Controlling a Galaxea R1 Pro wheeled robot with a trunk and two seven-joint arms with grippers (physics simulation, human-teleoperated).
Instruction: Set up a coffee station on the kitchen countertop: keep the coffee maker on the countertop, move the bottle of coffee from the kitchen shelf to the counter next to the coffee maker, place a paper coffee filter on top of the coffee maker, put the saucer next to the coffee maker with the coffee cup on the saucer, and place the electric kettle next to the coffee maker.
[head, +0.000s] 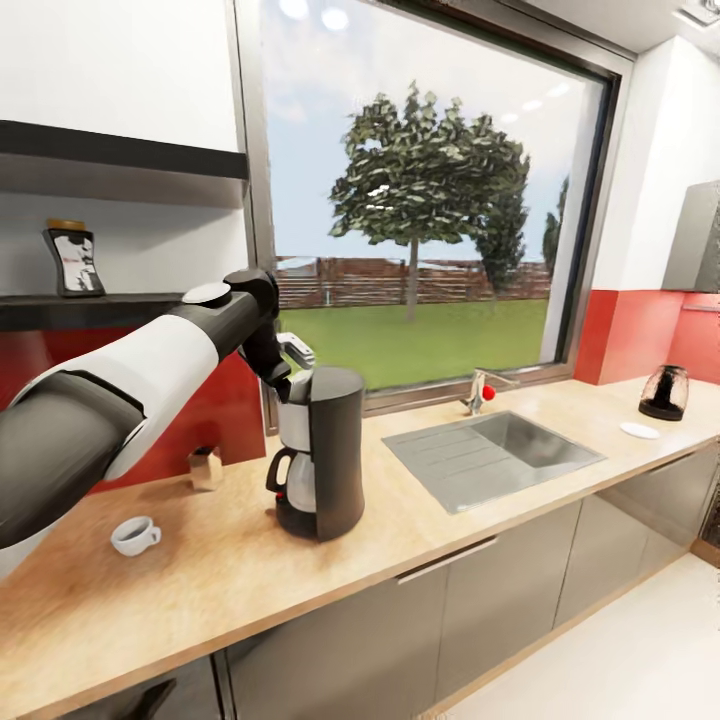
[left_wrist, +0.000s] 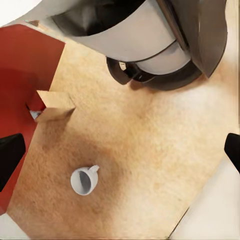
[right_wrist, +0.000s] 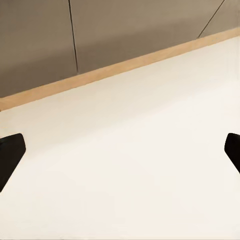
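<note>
Left arm (head: 120, 390) hides gripper, coffee maker (head: 318, 455) top partly covered

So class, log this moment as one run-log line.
left gripper: jaws open above tall black coffee maker | small white cup: on counter | dark coffee jar: on shelf

The long light beige wood-look countertop (head: 250, 580) looks matt and finely grained, its inset brushed-steel sink (head: 490, 455) dull grey, the grey cabinet fronts (head: 500, 600) below glossy, the tall coffee maker (head: 315, 465) smooth black plastic with a glass carafe, and the small white cup (head: 133, 535) glazed.
</note>
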